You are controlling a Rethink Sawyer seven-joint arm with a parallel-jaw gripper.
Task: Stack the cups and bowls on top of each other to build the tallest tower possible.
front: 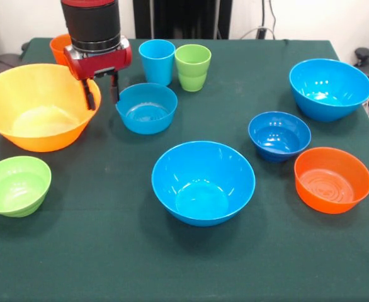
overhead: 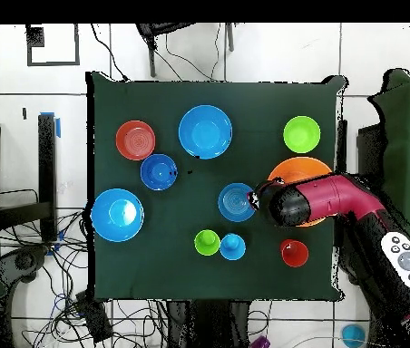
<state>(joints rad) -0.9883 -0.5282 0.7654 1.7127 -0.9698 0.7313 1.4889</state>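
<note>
My gripper [front: 101, 92] [overhead: 259, 197] hangs open and empty over the gap between the very large yellow-orange bowl [front: 36, 107] [overhead: 299, 165] and the medium light blue bowl [front: 147, 108] [overhead: 237, 202]. The orange cup [front: 58, 46] [overhead: 294, 253] stands behind the arm. The light blue cup [front: 157, 61] [overhead: 233, 246] and lime green cup [front: 193, 67] [overhead: 207, 242] stand side by side. One large bright blue bowl [front: 203, 182] [overhead: 205, 131] sits mid-table, another [front: 329, 88] [overhead: 117, 215] at the back right. Every cup and bowl stands alone; there is no tower.
A small dark blue bowl [front: 279, 135] [overhead: 159, 171] and an orange bowl [front: 332, 179] [overhead: 135, 140] sit at the right. A lime green bowl [front: 14, 185] [overhead: 301, 134] sits at the front left. All rest on a green cloth [front: 109, 251].
</note>
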